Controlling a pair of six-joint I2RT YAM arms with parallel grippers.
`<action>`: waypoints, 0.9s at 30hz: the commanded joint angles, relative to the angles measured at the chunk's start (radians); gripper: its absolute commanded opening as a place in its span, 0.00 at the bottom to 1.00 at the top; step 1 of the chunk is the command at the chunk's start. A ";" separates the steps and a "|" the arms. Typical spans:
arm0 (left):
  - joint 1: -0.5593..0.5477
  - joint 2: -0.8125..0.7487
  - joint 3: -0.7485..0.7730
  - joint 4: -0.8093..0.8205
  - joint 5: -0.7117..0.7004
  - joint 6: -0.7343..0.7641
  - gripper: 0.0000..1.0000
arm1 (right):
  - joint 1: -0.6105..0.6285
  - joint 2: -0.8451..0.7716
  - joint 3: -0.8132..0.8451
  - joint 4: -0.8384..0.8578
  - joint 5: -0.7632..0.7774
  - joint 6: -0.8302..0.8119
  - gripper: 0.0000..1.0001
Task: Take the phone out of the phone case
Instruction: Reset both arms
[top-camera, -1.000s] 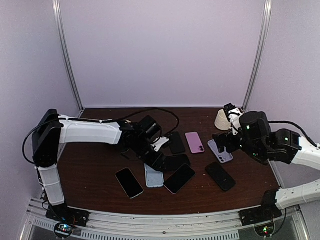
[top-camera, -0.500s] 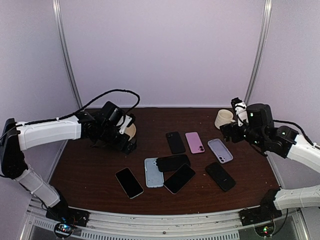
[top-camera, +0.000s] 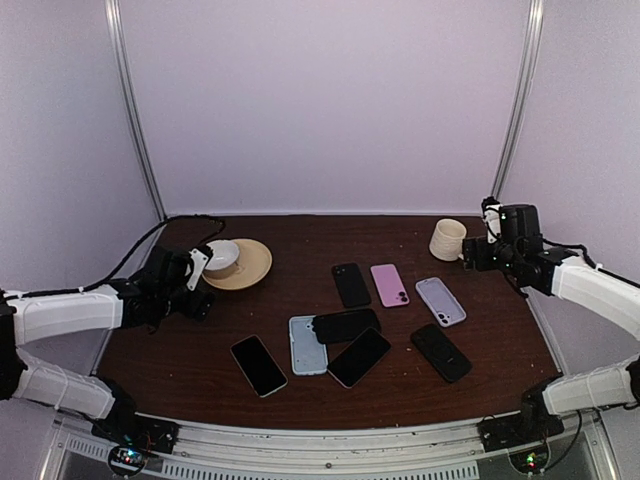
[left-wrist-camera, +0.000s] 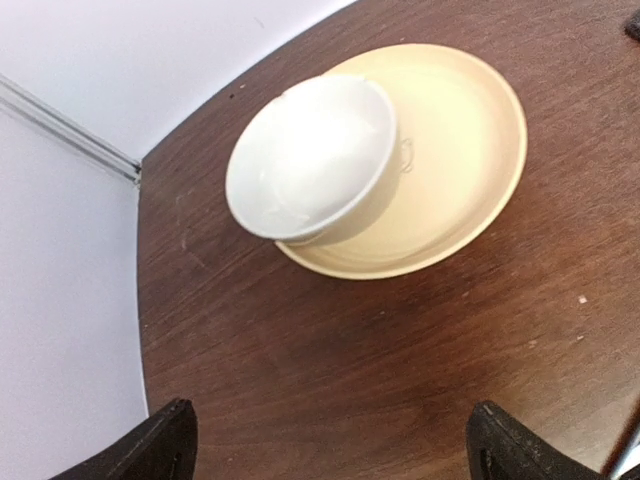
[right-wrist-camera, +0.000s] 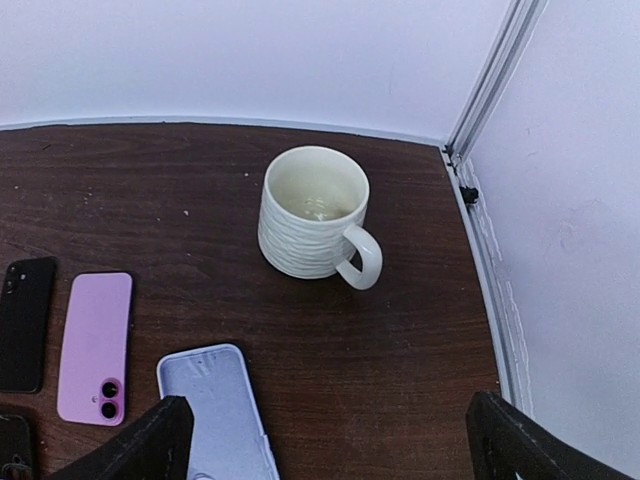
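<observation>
Several phones and cases lie mid-table. A light blue case (top-camera: 306, 350) has a black phone (top-camera: 345, 325) lying across its top end. A lavender case (top-camera: 441, 301) lies at the right and also shows in the right wrist view (right-wrist-camera: 218, 410). A pink phone (top-camera: 390, 285) and a black phone (top-camera: 351, 285) lie behind them. My left gripper (top-camera: 198, 298) is open and empty over bare table (left-wrist-camera: 335, 460), left of the phones. My right gripper (top-camera: 470, 257) is open and empty (right-wrist-camera: 330, 455), between the lavender case and a mug.
A cream plate (top-camera: 255, 270) with a white bowl (top-camera: 222, 255) sits back left, just ahead of my left gripper (left-wrist-camera: 310, 165). A ribbed cream mug (top-camera: 447, 239) stands back right (right-wrist-camera: 315, 212). Three more black phones (top-camera: 258, 365) (top-camera: 359, 357) (top-camera: 441, 352) lie near the front.
My left arm has drawn back from the middle phones to the left side, uncovering the plate and bowl. My right arm has drawn back from the lavender case towards the right wall.
</observation>
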 joint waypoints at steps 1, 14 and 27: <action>0.100 -0.054 -0.103 0.255 -0.020 0.074 0.97 | -0.067 0.042 -0.022 0.071 -0.043 0.002 1.00; 0.307 0.105 -0.260 0.675 0.138 0.032 0.97 | -0.108 0.149 -0.505 1.028 0.097 -0.165 0.99; 0.415 0.274 -0.257 0.935 0.304 0.044 0.98 | -0.180 0.416 -0.477 1.278 -0.032 -0.162 0.99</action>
